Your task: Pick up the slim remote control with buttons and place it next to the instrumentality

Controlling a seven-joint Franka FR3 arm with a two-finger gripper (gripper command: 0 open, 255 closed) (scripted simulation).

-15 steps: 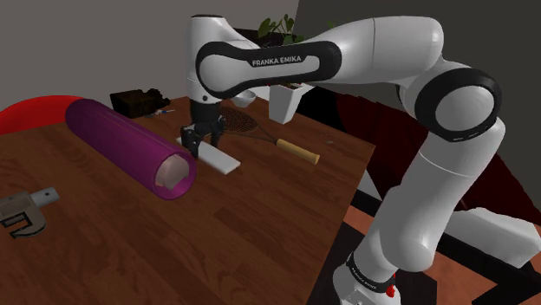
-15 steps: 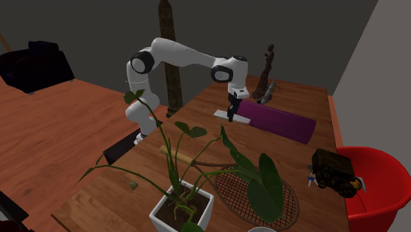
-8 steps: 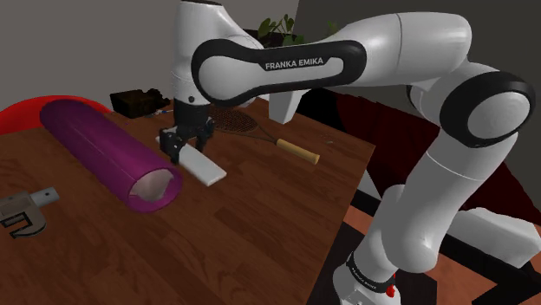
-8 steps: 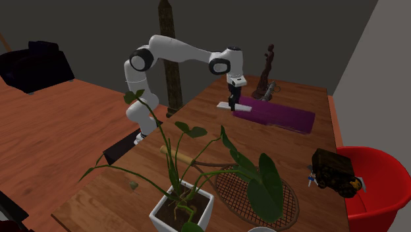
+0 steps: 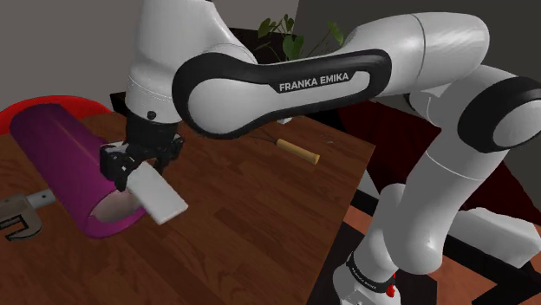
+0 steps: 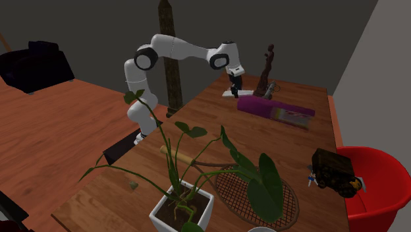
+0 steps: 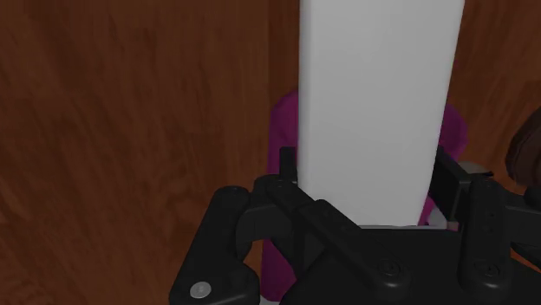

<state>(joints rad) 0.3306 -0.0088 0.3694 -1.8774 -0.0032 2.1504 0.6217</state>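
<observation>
1. Gripper (image 5: 139,169): the black fingers are clamped on the remote near its middle, one finger against each long edge, as the wrist view confirms (image 7: 368,204).
2. Remote (image 5: 160,197): it is drawn as a plain white slim slab, with no buttons discernible. It is carried above the table, with about half its length jutting out past the fingers and sloping downward in the shoulder view. In the wrist view (image 7: 377,104) the slab runs straight out from between the fingers.
3. Handling, as a judgement: the remote looks light, stiff and smooth-sided. Though it is held near its middle, it could pivot or slip under a fast swing. A hold across the narrow width near mid-length is steadier than one at an end. It should tolerate a gentle set-down laid flat.
4. Purple cylinder (image 5: 56,160): it lies on its side directly beneath and behind the held remote, with its open end toward the shoulder camera. Whether the remote touches its rim cannot be told.
5. Grey wrench-like tool (image 5: 13,217): it lies to the left of the cylinder at the shoulder view's left edge. I take it to be the instrumentality.
6. Table (image 5: 260,225): brown wood. Bare surface beside the tool offers room for placement, once the remote is carried over the cylinder.
</observation>
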